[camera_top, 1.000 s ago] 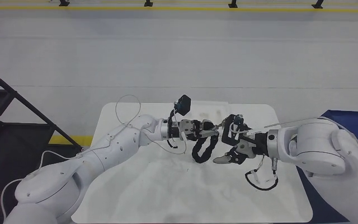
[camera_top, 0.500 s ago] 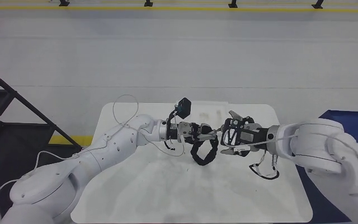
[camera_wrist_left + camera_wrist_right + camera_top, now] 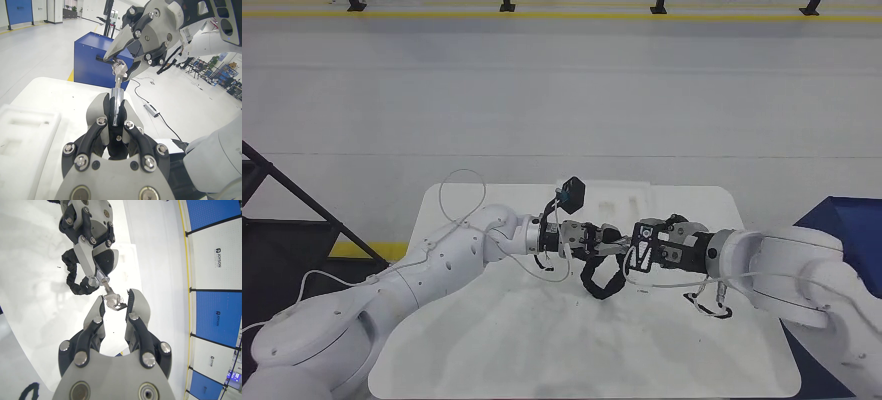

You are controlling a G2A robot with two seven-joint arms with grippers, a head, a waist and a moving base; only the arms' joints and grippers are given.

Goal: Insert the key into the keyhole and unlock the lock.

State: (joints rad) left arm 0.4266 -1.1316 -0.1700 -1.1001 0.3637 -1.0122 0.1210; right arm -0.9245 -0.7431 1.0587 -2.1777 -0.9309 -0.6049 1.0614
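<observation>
Two claws meet over the tabletop (image 3: 482,340): the left claw (image 3: 115,100), from 9 o'clock, clamps the cable lock (image 3: 98,277) steady so the right claw (image 3: 115,297), open at 3 o'clock, can pinch and turn the inserted key (image 3: 113,300).

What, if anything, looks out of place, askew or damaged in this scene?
Nothing stands out. The key sits partway in the keyhole, in line with the lock. The left gripper clamps the lock above the table, and the right gripper brackets the key's head.
</observation>
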